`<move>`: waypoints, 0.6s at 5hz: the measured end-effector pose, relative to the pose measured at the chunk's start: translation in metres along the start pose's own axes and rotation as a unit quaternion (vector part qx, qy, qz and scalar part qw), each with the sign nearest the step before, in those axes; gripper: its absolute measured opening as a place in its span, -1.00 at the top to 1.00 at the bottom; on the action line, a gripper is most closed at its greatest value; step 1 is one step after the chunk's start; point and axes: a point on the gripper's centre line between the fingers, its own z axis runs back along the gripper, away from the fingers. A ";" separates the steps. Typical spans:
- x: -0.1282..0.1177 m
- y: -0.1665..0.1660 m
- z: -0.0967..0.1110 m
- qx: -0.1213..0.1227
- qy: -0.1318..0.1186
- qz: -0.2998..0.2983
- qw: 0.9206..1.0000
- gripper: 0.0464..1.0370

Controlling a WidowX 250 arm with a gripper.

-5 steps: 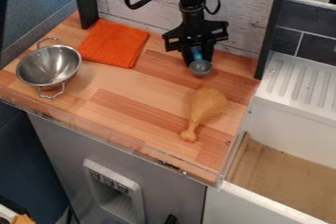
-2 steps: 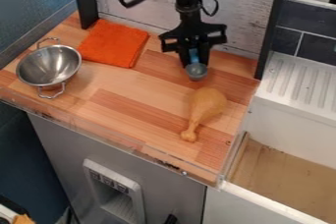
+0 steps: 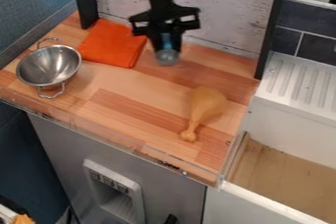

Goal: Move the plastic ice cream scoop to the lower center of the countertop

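Note:
My black gripper [image 3: 165,41] hangs over the back middle of the wooden countertop [image 3: 118,88], just right of the orange cloth. It is shut on the ice cream scoop [image 3: 167,57], whose round grey bowl points down below the fingertips, with a bit of blue handle showing between the fingers. The scoop appears held above the wood.
A yellow-brown toy drumstick [image 3: 207,105] lies on the right part of the counter. The folded orange cloth [image 3: 113,43] is at the back left, and a metal colander [image 3: 49,66] stands at the left. A white sink [image 3: 295,105] adjoins on the right; a clear rim [image 3: 131,142] edges the front.
My gripper has moved left, and somewhat up in the view, with the scoop in it. The drumstick, cloth and colander have stayed in place.

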 end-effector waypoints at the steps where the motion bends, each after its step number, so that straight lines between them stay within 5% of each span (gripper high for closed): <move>1: -0.010 0.044 0.006 0.010 0.004 -0.001 1.000 0.41; 3: -0.036 0.078 0.013 0.009 0.005 -0.029 1.000 0.41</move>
